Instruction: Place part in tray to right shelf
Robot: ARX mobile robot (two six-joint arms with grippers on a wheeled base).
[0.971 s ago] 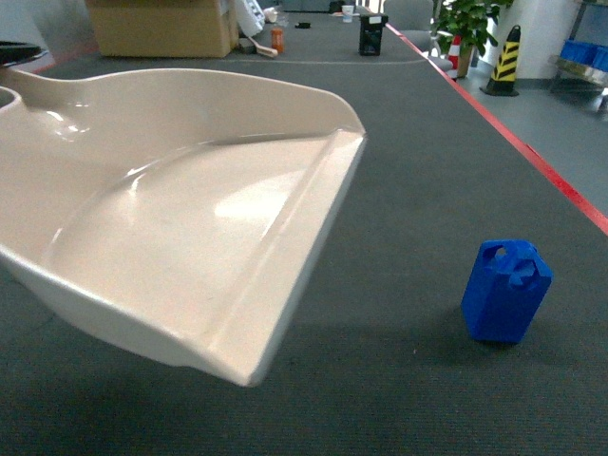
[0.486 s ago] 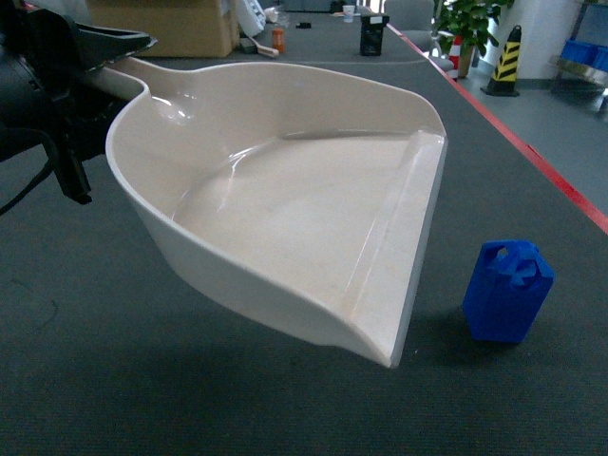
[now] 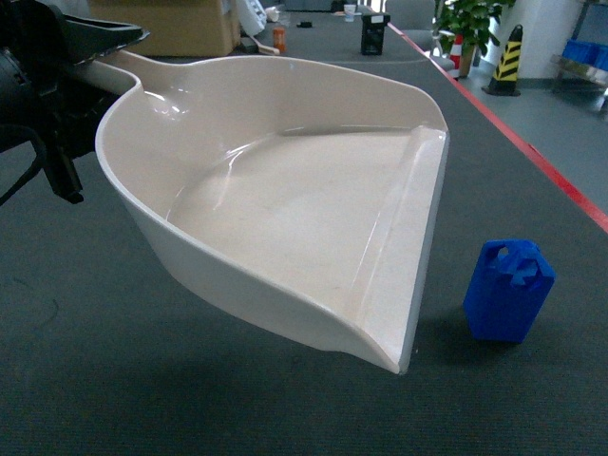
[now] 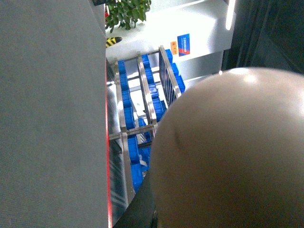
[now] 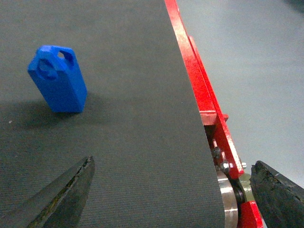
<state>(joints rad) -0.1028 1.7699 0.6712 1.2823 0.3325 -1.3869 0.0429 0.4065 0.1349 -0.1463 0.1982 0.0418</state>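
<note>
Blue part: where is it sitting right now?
In the head view the part stands upright on the dark mat at lower right, just right of the tray lip, apart from it, with the red edge strip beyond.

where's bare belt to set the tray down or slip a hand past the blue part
Bare dark belt lies in front of and under the raised tray, and a narrow strip runs between its front lip and the part. More bare belt lies between the part and the red edge. It is tightest at the lip-to-part gap. The right end effector hangs open near the red edge.

Cream tray [image 3: 285,218] held aloft, blue part [image 3: 507,291] upright beside its lip.
</note>
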